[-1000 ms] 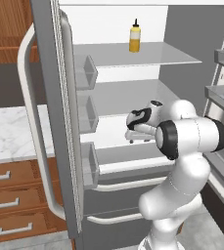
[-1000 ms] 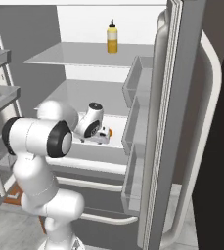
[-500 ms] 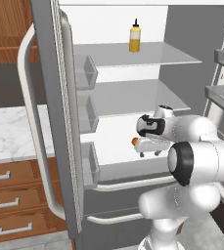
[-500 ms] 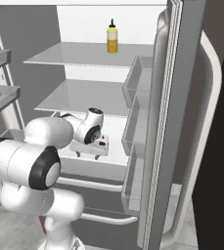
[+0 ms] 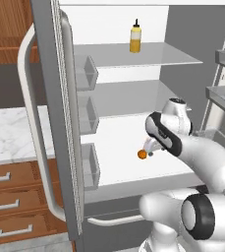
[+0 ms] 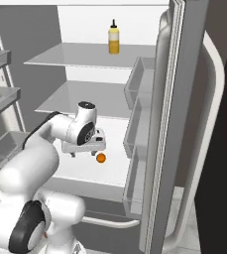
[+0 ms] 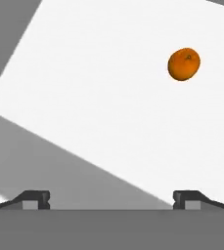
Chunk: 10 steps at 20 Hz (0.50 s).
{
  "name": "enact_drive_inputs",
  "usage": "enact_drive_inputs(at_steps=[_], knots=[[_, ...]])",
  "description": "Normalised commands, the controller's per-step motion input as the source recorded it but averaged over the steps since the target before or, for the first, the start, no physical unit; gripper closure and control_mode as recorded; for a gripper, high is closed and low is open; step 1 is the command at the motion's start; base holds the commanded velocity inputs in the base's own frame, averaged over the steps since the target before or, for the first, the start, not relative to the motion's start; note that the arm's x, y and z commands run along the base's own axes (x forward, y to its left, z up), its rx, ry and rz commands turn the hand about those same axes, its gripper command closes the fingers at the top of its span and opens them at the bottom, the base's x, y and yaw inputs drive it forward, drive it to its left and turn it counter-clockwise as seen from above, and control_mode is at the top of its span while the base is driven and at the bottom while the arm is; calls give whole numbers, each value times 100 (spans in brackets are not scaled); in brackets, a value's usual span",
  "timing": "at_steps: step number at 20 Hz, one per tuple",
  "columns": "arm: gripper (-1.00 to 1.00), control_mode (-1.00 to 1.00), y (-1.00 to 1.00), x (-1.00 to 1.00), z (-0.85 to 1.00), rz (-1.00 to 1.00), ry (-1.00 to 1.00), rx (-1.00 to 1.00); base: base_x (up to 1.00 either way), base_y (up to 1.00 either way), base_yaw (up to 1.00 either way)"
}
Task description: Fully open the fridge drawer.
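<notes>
The fridge drawer (image 5: 115, 208) (image 6: 103, 209) lies across the bottom of the open fridge, its grey front pulled out toward me and its pale curved bar handle (image 5: 115, 221) (image 6: 113, 222) running along it. My gripper (image 5: 150, 147) (image 6: 86, 152) (image 7: 111, 200) hangs above it, over the white floor of the drawer, pointing down. The fingertips stand far apart at the bottom corners of the hand view, open with nothing between them. A small orange (image 5: 141, 154) (image 6: 100, 158) (image 7: 184, 64) rests on that white floor just beside the gripper. My own arm hides the drawer's right part in the left base view.
A yellow bottle (image 5: 135, 39) (image 6: 114, 40) stands on the top glass shelf. Open fridge doors with bins flank the opening: one (image 5: 57, 123) at left, one (image 6: 172, 124) at right. Brown cabinet drawers (image 5: 11, 202) and a marble counter (image 5: 6, 133) lie further left.
The arm has swung down and forward; the hand has stayed just above the drawer's floor, near the orange. The drawer has slid out toward me.
</notes>
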Motion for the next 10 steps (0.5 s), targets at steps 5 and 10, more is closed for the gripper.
enact_drive_inputs(at_steps=[5,10], knots=[[-100,-100,0,-50,100,16,-59,2,0,0,0],[-100,-100,0,-81,99,13,-48,0,0,0,0]])
